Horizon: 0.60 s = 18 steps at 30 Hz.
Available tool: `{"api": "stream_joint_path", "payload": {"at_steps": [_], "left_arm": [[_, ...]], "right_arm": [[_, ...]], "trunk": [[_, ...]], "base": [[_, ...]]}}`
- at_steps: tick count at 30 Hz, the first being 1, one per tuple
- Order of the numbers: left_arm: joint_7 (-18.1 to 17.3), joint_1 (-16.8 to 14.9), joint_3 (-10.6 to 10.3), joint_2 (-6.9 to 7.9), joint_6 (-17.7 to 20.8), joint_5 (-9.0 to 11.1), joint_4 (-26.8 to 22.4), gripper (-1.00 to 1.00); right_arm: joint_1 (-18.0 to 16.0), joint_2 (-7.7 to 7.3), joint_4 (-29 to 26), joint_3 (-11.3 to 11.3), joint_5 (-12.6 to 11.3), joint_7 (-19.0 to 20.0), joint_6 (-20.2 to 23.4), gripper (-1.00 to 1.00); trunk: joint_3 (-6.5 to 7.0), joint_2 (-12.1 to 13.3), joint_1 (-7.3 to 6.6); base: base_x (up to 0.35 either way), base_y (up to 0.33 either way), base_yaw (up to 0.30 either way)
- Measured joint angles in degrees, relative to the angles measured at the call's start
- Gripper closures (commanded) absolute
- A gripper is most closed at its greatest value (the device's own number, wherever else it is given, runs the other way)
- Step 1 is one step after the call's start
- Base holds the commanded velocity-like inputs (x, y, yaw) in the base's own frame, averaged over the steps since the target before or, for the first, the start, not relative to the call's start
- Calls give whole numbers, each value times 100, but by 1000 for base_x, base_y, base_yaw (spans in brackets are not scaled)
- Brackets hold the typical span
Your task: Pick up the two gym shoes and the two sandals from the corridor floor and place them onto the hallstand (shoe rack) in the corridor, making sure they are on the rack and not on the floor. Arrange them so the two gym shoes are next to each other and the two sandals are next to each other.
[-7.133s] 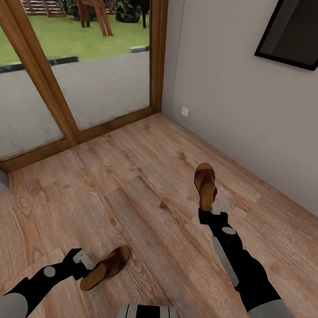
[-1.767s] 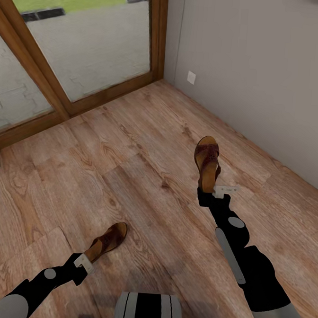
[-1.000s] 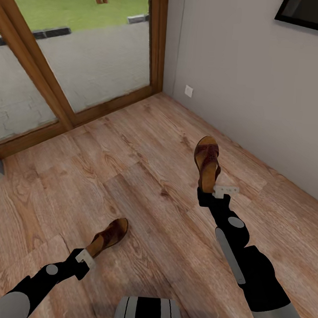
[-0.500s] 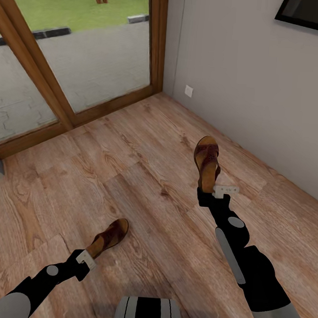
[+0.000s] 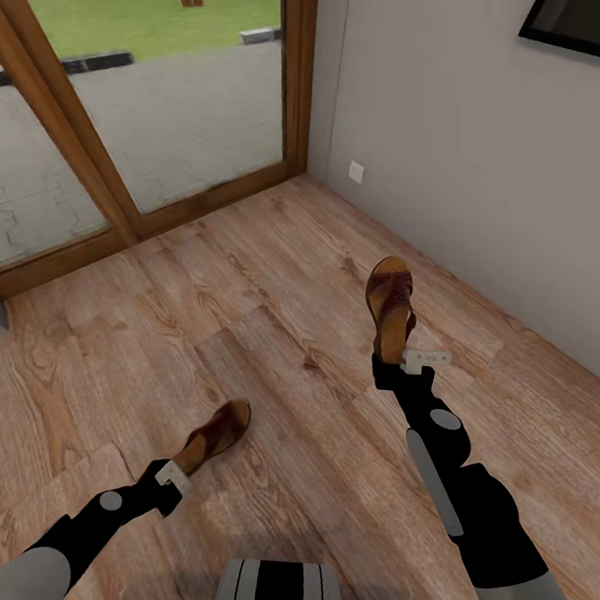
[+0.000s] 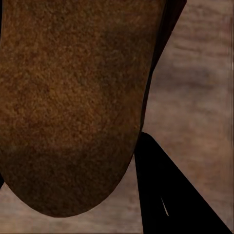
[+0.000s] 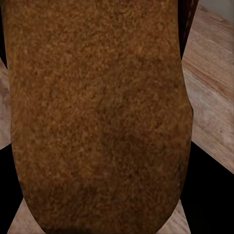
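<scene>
Two dark brown sandals with tan insoles are in my grippers. In the head view my left gripper (image 5: 174, 473) is shut on the heel of one sandal (image 5: 216, 433), held low over the corridor floor (image 5: 271, 334) with its toe pointing away. My right gripper (image 5: 405, 359) is shut on the heel of the other sandal (image 5: 390, 302), which stands up from it, toe away. Up close, the left wrist view shows that sandal's brown surface (image 6: 73, 97), and the right wrist view the other sandal (image 7: 97, 117). The gym shoes and the hallstand are out of view.
A wood-framed glass door (image 5: 153, 102) runs along the far left, with a paved yard behind it. A grey wall (image 5: 471, 151) with a white outlet (image 5: 356, 171) closes the right side. A dark frame (image 5: 587, 29) hangs on that wall.
My left arm has shifted slightly right and forward with its sandal in the last half second. The right arm and its sandal are still. Earlier the head camera tilted up.
</scene>
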Motion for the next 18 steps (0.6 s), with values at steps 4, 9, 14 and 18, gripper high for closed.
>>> {"api": "stream_joint_path", "payload": {"at_steps": [4, 9, 14, 18], "left_arm": [[4, -4, 0, -131, 141, 229, -131, 100], [26, -8, 3, -380, 1468, 1717, -2831, 100], [23, -3, 1, -593, 1616, 1940, -3412, 100], [23, -1, -4, -657, 1652, 2433, -3614, 100]], "right_arm": [[0, 0, 0, 1, 0, -1, 0, 100], [0, 0, 0, 2, 3, -7, -1, 100], [0, 0, 0, -1, 1, -8, -2, 100], [0, 0, 0, -1, -1, -8, 0, 100]], "trunk": [[0, 0, 0], [1, 0, -1], [0, 0, 0], [0, 0, 0]], "base": [[0, 0, 0], [0, 0, 0], [0, 0, 0], [0, 0, 0]]}}
